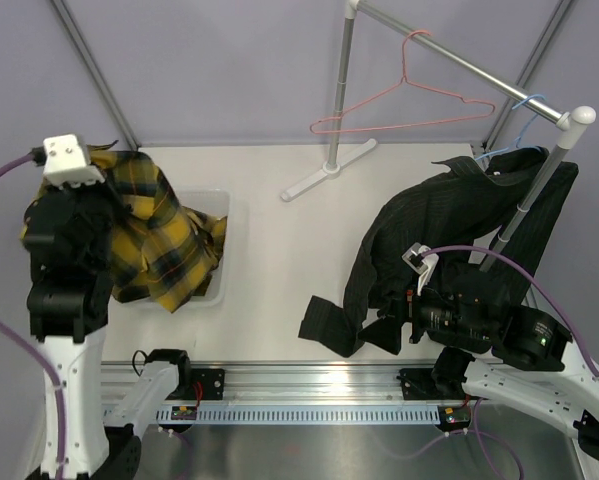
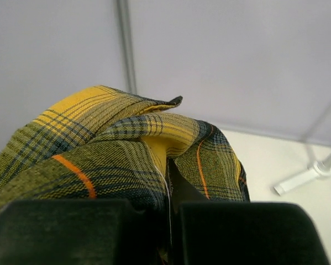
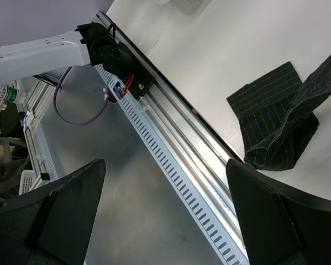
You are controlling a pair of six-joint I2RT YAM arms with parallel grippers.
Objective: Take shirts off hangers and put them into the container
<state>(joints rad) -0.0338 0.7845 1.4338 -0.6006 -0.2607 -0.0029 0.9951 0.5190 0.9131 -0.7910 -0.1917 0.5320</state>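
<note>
My left gripper (image 2: 171, 223) is shut on a fold of the yellow-and-black plaid shirt (image 2: 115, 149). That shirt (image 1: 164, 245) hangs from it over the left part of the white container (image 1: 217, 205), covering most of the bin. The black striped shirt (image 1: 439, 220) still hangs on the light blue hanger (image 1: 524, 105) at the right end of the rail, one sleeve (image 3: 276, 116) trailing on the table. The pink hanger (image 1: 409, 100) hangs bare. My right gripper (image 3: 165, 182) stands wide open with nothing in it, raised well above the table by that sleeve near the table's front edge.
The metal rail (image 1: 459, 60) slants across the back right on two posts; one post's flat foot (image 1: 329, 170) lies mid-table. A slotted aluminium track (image 1: 309, 390) runs along the near edge, below my right gripper.
</note>
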